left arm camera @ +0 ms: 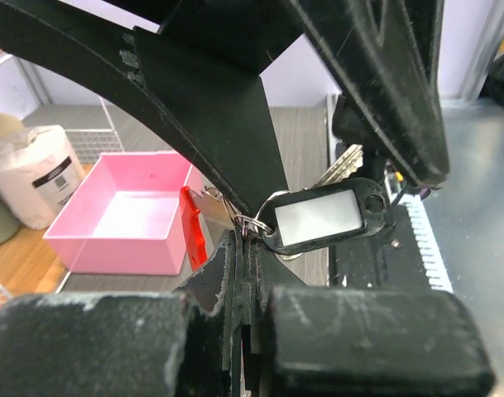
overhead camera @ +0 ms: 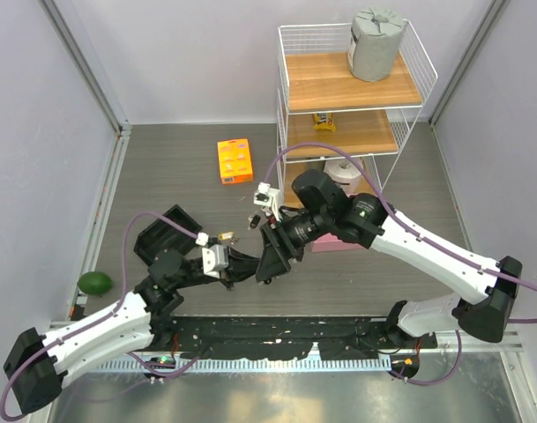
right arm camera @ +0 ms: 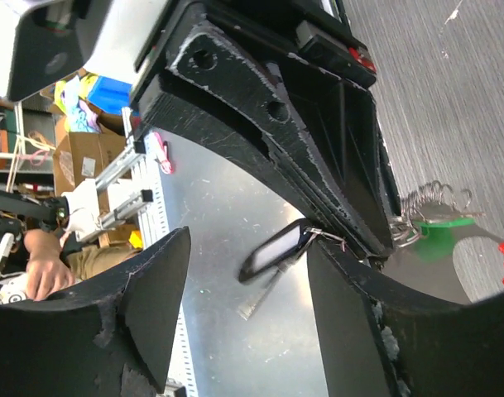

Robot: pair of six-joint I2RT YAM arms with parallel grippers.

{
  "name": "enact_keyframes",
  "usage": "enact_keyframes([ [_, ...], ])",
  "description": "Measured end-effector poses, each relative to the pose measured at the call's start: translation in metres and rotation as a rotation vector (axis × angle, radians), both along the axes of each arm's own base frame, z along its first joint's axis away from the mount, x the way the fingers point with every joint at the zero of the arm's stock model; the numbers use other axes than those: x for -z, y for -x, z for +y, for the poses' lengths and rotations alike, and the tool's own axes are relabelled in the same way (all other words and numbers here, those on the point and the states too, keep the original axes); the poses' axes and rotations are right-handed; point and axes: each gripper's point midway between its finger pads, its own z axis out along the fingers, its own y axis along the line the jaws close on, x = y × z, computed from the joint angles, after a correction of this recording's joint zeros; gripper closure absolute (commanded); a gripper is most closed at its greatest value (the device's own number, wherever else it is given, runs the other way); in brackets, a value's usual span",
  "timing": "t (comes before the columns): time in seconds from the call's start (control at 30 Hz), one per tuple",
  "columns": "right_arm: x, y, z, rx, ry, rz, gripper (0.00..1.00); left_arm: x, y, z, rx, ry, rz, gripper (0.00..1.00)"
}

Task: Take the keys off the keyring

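Left end effector [left arm camera: 239,277] clamps the keyring [left arm camera: 250,222], steadying it so the right end effector [right arm camera: 247,306], spread around the black tag [right arm camera: 272,252], can pull keys [left arm camera: 343,164] free.

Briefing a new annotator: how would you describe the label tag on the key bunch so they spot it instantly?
Find where the two arms' tools meet above the table. From the keyring pinched in the left tool hangs an oblong tag: black-framed with a pale blank window, unlike the red fob.
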Motion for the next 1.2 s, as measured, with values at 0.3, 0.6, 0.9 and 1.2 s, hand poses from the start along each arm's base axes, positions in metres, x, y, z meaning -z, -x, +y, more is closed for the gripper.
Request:
enact_keyframes([
  [0.3,-0.051,-0.001,-0.015,0.05,-0.152,-0.102,0.3,-0.031,-0.002,-0.015,0.082,0.189,0.09,1.0],
  [0.6,-0.079,-0.032,-0.057,0.267,-0.182,-0.358,0.62,-0.047,-0.003,-0.034,0.193,0.25,0.285,1.0],
  [0.9,-0.059,-0.039,-0.096,0.349,-0.143,-0.56,0.71,-0.092,0.009,-0.034,0.287,0.326,0.262,1.0],
  [1.2,-0.063,-0.045,-0.089,0.308,-0.189,-0.653,0.71,-0.093,0.013,-0.034,0.314,0.315,0.259,1.0],
])
